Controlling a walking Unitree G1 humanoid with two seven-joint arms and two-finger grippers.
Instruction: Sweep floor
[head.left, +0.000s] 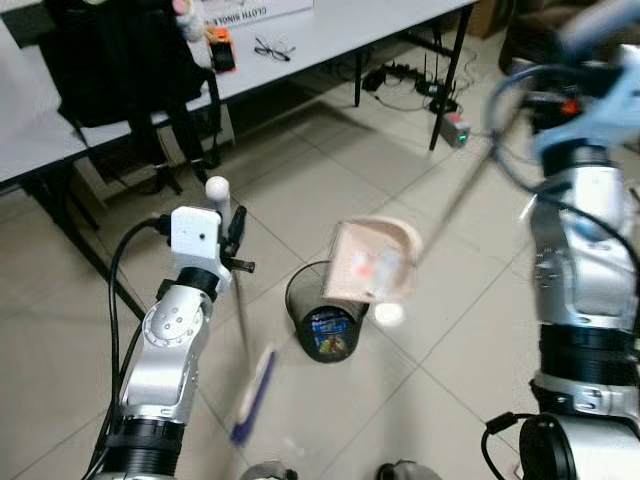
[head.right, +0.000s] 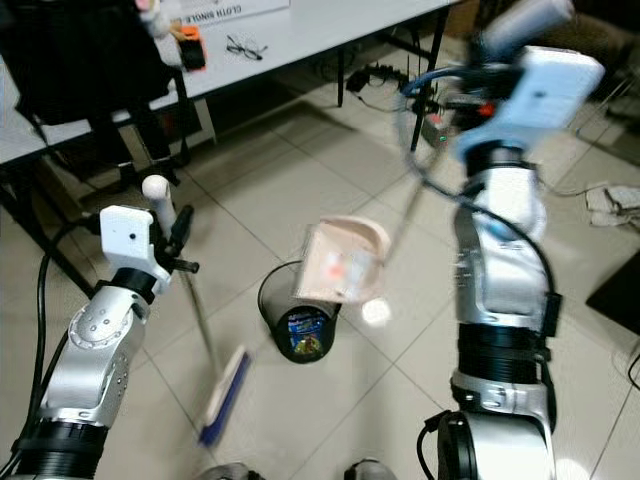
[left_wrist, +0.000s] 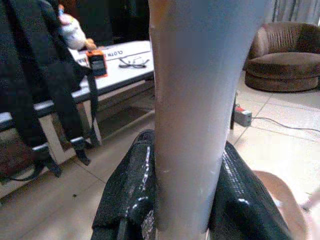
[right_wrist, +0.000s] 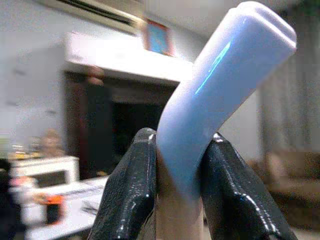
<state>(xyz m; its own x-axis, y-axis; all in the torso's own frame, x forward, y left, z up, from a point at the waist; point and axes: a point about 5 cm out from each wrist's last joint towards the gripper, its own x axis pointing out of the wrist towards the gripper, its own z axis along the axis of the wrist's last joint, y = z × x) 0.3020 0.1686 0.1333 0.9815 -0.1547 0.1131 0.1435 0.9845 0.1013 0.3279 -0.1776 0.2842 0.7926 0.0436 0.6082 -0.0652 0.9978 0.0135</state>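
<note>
**Dustpan tipped over bin, broom held at left**

Left gripper (left_wrist: 182, 200) clamped on broom handle (left_wrist: 197, 100): black fingers (left_wrist: 127, 192) pressed against both sides of pale shaft, no gap. In head views, handle's round white knob just above the jaws, shaft running down and away from them to blue-edged broom head (head.left: 254, 395) on tile floor (head.left: 300, 190), below and slightly to robot's right of the jaws.

Right gripper (right_wrist: 172, 200) closed tight on dustpan handle (right_wrist: 220, 85); curved pale-blue grip end sticking up past the jaws, fingers (right_wrist: 132, 195) touching it on each side. Right arm raised high at robot's right. From the jaws, thin pole slants down toward robot's left to pink dustpan (head.left: 372, 262), well below the jaws, blurred w/ motion, tilted. Pan directly above and overlapping rim of black trash bin (head.left: 322, 322). Bin on floor between the two arms, nearer left jaws' height than right. Small pale blob (head.left: 389, 314) just beside bin, too blurred to ID.

Beyond both jaws: white tabletop (head.left: 330, 30) w/ glasses (head.left: 271, 49) and orange device (head.left: 221, 50); black backpack (head.left: 120, 60) hanging off its near edge. Power strip (head.left: 455, 130) on floor under far end.
</note>
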